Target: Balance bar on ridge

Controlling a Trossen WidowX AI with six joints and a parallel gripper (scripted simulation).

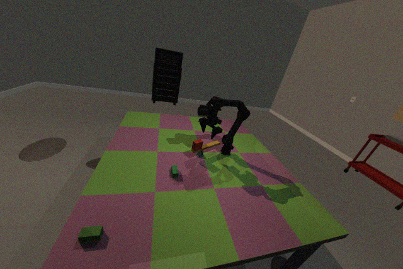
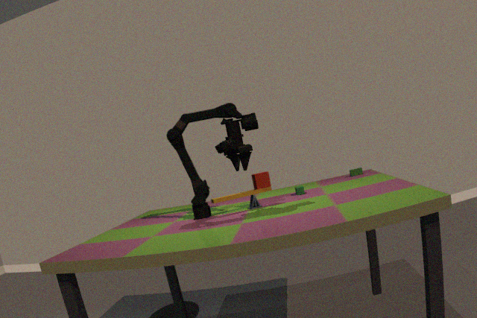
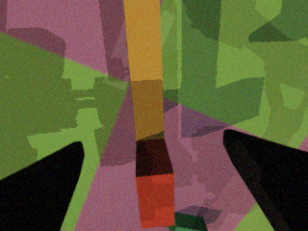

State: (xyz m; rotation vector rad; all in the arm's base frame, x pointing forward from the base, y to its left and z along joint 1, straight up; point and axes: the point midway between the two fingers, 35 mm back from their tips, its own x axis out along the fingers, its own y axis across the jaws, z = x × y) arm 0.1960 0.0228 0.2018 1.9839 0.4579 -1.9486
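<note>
The orange bar [image 1: 211, 145] [image 2: 234, 196] [image 3: 144, 48] lies across the top of the small dark grey ridge [image 1: 200, 154] [image 2: 253, 202]. A red block [image 1: 197, 145] [image 2: 261, 181] [image 3: 155, 199] sits on one end of the bar. The bar looks about parallel to the table, and both ends appear raised off it; a very slight tilt cannot be ruled out. My gripper [image 1: 208, 134] [image 2: 241, 170] [image 3: 154, 141] is open and empty. It hangs above the bar, with its fingers clear of the bar and block. In the wrist view the ridge is mostly hidden under the bar.
A small green block [image 1: 174, 171] [image 2: 299, 190] lies on the checkered table [image 1: 185, 220] [image 2: 288, 222] beyond the red block's end. A larger green block [image 1: 90, 234] [image 2: 356, 172] lies farther out. The arm's base stands near the bar's other end.
</note>
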